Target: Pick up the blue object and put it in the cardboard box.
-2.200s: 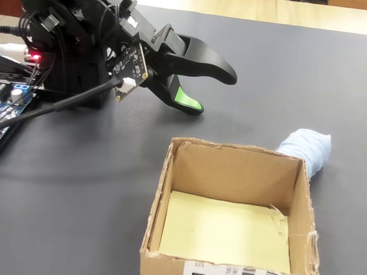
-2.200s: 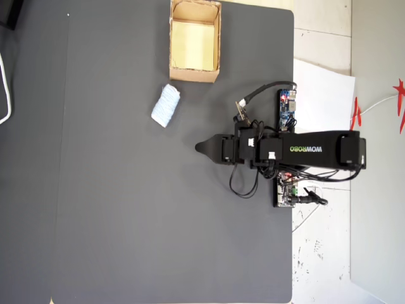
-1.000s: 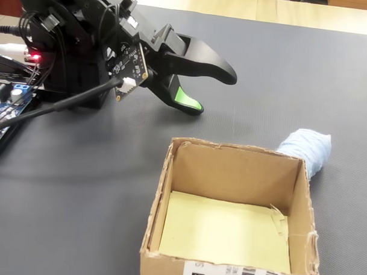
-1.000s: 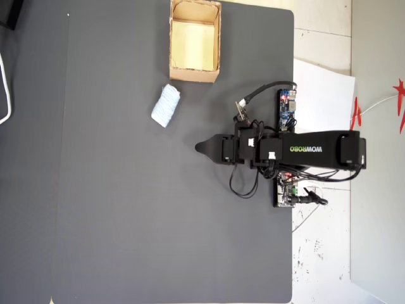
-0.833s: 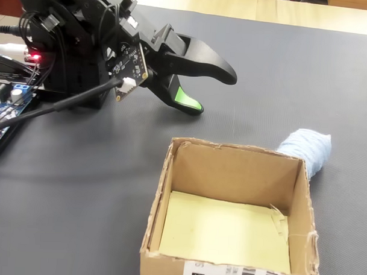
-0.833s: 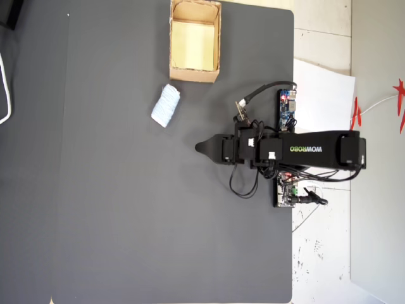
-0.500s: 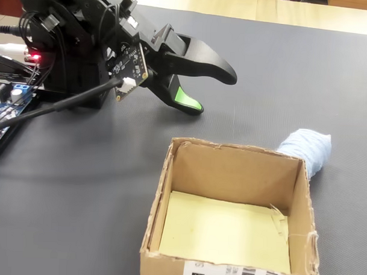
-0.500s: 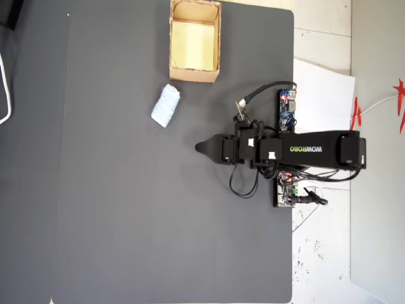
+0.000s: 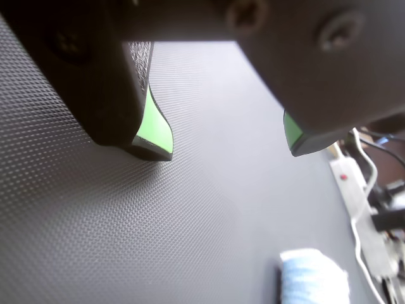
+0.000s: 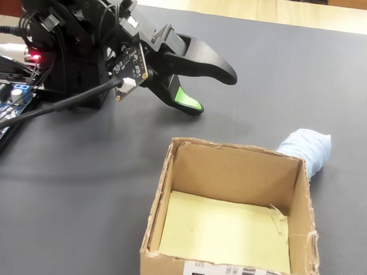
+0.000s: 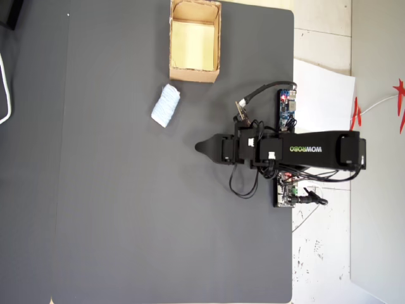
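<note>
In the overhead view the cardboard box [image 11: 195, 76] sits at twelve o'clock on the mat [image 11: 126, 209] — the blue object [image 11: 166, 106] lies just beside it, toward seven.

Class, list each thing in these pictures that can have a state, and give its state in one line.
gripper: open, empty, low over the mat
blue roll: lying on its side on the mat, untouched, outside the box
cardboard box: open on top, upright, nothing inside
black mat: lying flat
</note>
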{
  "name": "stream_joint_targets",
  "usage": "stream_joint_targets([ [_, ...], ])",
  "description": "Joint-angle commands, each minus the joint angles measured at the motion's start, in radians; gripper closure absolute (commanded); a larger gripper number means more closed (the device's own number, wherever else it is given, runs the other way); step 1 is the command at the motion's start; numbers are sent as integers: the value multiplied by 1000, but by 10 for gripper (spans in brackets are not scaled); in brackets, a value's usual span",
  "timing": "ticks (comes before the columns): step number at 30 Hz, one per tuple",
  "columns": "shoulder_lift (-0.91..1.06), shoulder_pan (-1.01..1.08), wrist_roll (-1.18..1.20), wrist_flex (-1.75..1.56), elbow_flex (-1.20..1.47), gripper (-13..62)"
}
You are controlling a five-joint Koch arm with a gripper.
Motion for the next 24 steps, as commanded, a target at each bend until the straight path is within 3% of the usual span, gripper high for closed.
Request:
stream_joint_targets([
  [1, 86, 6, -48, -83, 35, 148],
  [17, 74, 71, -190, -104, -38, 149],
  [24, -2, 58, -173, 43, -255, 161],
])
